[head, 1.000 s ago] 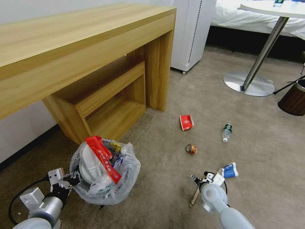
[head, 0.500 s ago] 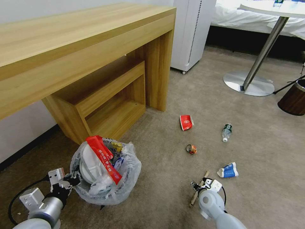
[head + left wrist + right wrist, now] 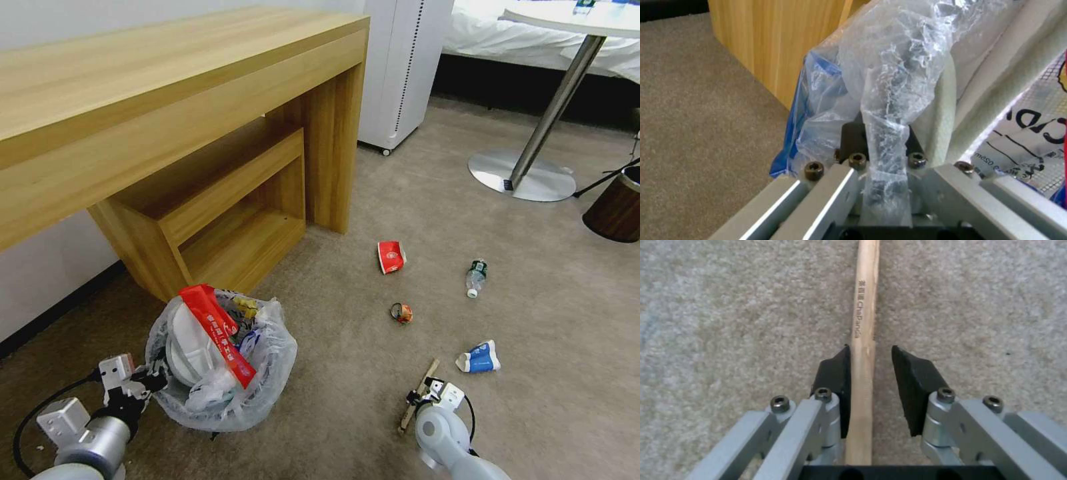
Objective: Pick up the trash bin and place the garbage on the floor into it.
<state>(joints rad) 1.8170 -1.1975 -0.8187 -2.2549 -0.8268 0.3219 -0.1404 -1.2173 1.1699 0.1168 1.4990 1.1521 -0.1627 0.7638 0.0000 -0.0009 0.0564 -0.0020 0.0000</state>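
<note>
Left hand (image 3: 143, 381) is clamping the bag-covered rim of the bin (image 3: 220, 360), which is sitting on the carpet in front of the desk (image 3: 167, 100), stuffed with a red wrapper (image 3: 217, 331). Cup (image 3: 391, 256), small wrapper (image 3: 401, 313), bottle (image 3: 475, 277) and carton (image 3: 480, 357) are lying scattered further right. Right hand (image 3: 871, 380) is straddling the stick (image 3: 865, 306), fingers partly open, one pad touching it, the other standing apart.
</note>
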